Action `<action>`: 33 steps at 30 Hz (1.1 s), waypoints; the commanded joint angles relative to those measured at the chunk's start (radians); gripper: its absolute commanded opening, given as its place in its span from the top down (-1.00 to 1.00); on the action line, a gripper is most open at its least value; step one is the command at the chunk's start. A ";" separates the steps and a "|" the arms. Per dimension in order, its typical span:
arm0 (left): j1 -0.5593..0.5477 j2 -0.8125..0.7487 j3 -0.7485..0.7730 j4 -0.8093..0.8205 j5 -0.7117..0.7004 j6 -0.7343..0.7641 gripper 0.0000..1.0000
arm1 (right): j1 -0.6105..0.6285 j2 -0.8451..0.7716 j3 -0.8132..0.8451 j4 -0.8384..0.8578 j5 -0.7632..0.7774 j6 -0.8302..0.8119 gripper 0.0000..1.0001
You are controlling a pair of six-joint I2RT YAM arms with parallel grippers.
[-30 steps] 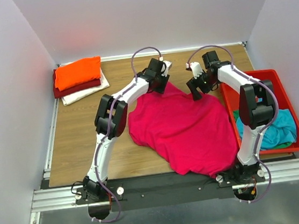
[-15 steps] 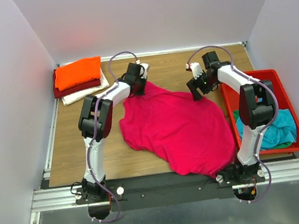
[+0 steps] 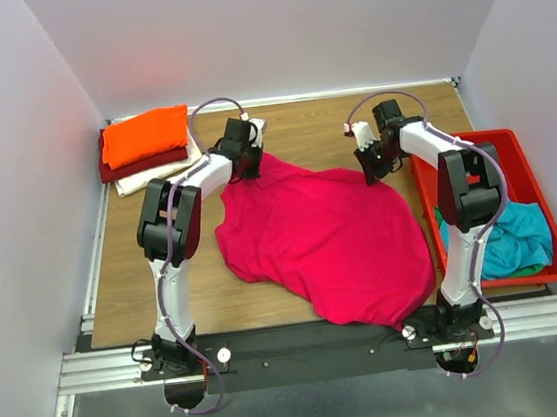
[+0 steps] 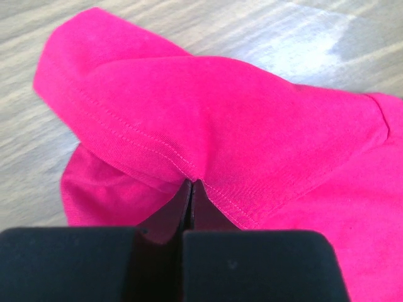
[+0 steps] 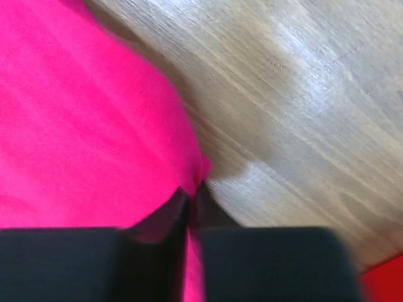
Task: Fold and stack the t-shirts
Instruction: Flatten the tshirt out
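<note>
Top external view, from the left: in the far left corner of the bench (image 3: 143, 254) sits a folded stack. An orange t-shirt (image 3: 146, 133) lies on top, a dark red t-shirt (image 3: 138, 165) under it and a cream t-shirt (image 3: 161, 173) at the bottom, its edge showing toward the front. Just right of the stack, the left gripper (image 3: 245, 164) is down on the far left corner of the pink t-shirt (image 3: 322, 239). That shirt lies spread and rumpled across the middle of the bench, reaching from the far centre to the near edge on the right.

The left wrist view shows this gripper clenched, its fingers pressed together on a fold of hemmed pink cloth that bunches up over the tips, with bare wood beyond.

Further right, the right gripper (image 3: 374, 165) is at the far right corner of the same shirt, near the tray. The right wrist view is blurred, but the fingers are drawn together with the edge of the pink cloth caught between the tips and bare wood to the right.

At the right edge of the bench, the red tray (image 3: 530, 165) holds a crumpled teal t-shirt (image 3: 508, 238) with a bit of green t-shirt (image 3: 527, 269) at its near side.
</note>
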 commanded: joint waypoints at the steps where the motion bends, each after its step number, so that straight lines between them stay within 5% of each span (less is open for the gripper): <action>1: 0.023 -0.064 -0.006 0.021 0.017 -0.014 1.00 | -0.001 0.008 0.042 -0.018 -0.023 0.018 0.99; 8: 0.064 -0.194 0.230 0.005 0.020 -0.034 1.00 | 0.007 -0.044 0.436 -0.103 -0.015 0.064 0.99; 11: 0.092 -0.274 0.376 -0.010 0.026 -0.060 1.00 | 0.006 -0.069 0.749 -0.133 -0.041 0.099 0.99; 16: 0.101 -0.485 0.450 0.037 0.080 -0.101 1.00 | 0.006 -0.248 0.826 -0.130 -0.130 0.115 0.99; 19: 0.099 -0.653 0.326 0.119 0.173 -0.138 1.00 | 0.006 -0.384 0.707 -0.121 -0.205 0.093 0.99; 23: 0.093 -0.899 -0.032 0.221 0.287 -0.167 1.00 | 0.006 -0.723 0.231 -0.107 -0.331 -0.038 0.99; 29: 0.078 -1.263 -0.517 0.219 0.457 -0.274 1.00 | 0.006 -1.091 -0.329 -0.167 -0.322 -0.209 0.99; 32: 0.067 -1.445 -0.796 0.159 0.566 -0.377 0.86 | 0.006 -1.201 -0.495 -0.268 -0.273 -0.263 0.21; 33: 0.066 -1.561 -0.887 0.103 0.556 -0.423 0.42 | 0.007 -1.228 -0.528 -0.285 -0.247 -0.273 -0.21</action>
